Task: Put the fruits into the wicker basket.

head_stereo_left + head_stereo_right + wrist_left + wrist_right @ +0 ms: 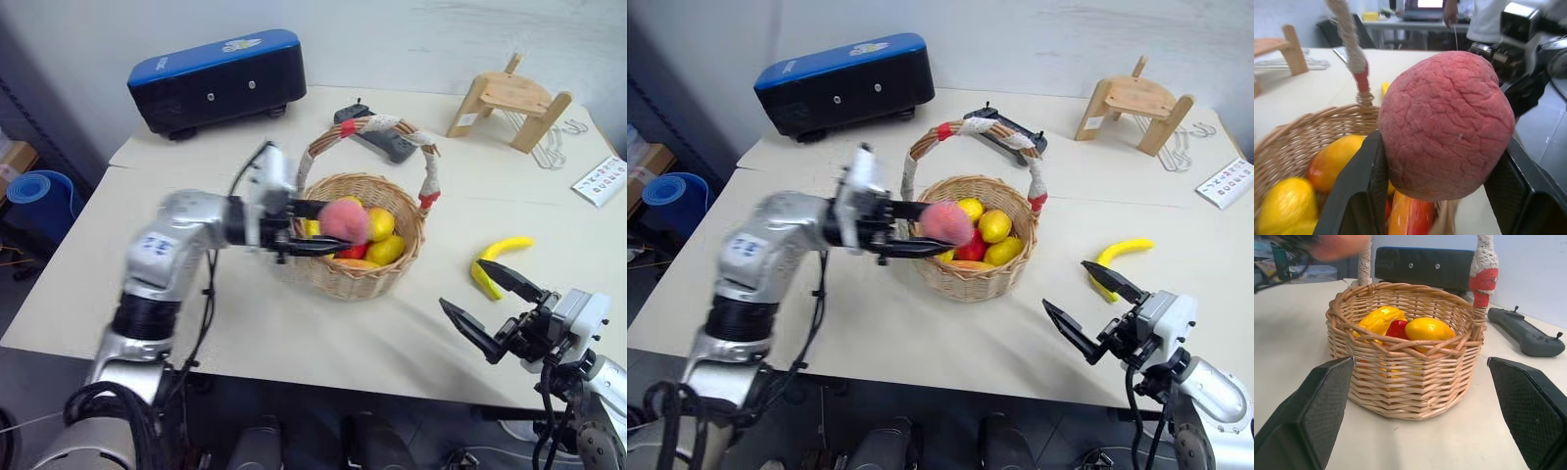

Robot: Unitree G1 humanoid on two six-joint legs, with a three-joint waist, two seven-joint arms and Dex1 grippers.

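Observation:
My left gripper (338, 227) is shut on the pinkish-red peach (343, 219), held just over the left rim of the wicker basket (362, 282). The left wrist view has the peach (1444, 122) wedged between both black fingers above the basket. In the basket lie yellow fruits (384, 250) and a red-and-yellow fruit (1397, 328). The basket's arched handle (372, 124) is wrapped in white cloth with red tape. A yellow banana (498, 259) lies on the table to the basket's right. Near the table's front right edge my right gripper (461, 284) is open and empty, just in front of the banana.
At the table's back left stands a blue-and-black box (216, 78). A black controller (377, 137) lies behind the basket. At the back right are a wooden stand (509, 103), wire hangers (558, 137) and a white card (600, 181).

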